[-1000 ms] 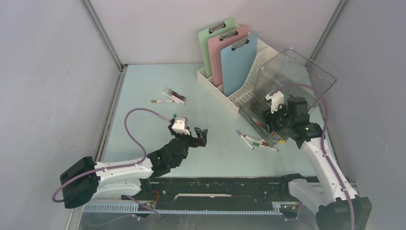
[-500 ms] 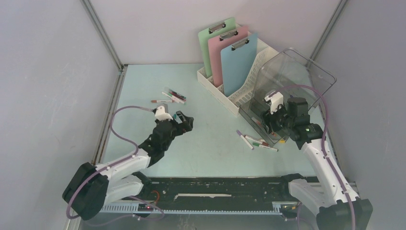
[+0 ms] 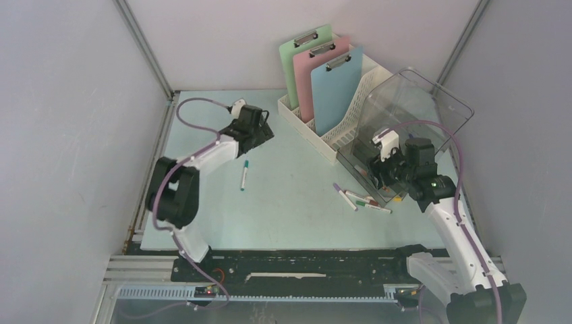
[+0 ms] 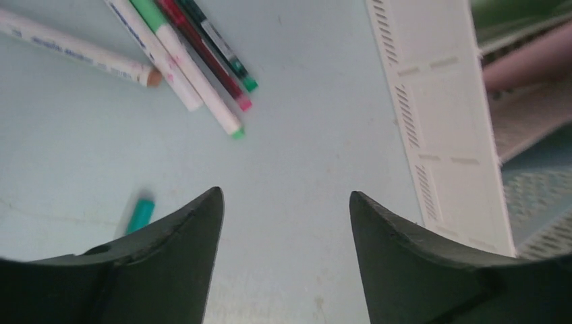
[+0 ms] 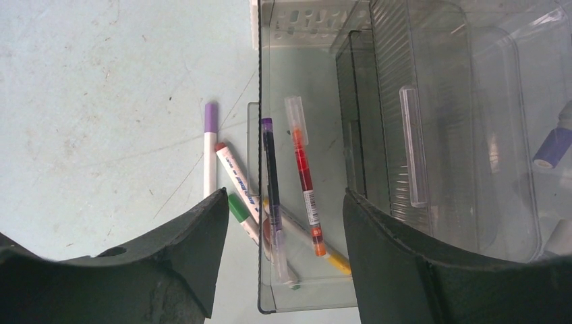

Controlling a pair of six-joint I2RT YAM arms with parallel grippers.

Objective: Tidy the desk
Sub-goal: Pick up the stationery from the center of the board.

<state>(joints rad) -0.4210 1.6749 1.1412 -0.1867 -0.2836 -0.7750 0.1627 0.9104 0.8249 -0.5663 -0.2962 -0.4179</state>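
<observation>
The top view looks down from above and behind the arm bases, far enough to take in the whole counter [image 3: 297, 202]. Each wrist view sits close over the counter. The one on the left hand [image 4: 284, 194] faces pens [image 4: 181, 52] just ahead. The one on the right hand [image 5: 284, 192] faces a clear box [image 5: 432, 135] just ahead, which the top view also shows.

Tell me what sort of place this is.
Likely a robot test cell staged as an office desk: a large pale mint-blue tabletop inside plain grey wall panels, a white mesh file rack holding three pastel clipboards, and loose marker pens.
</observation>
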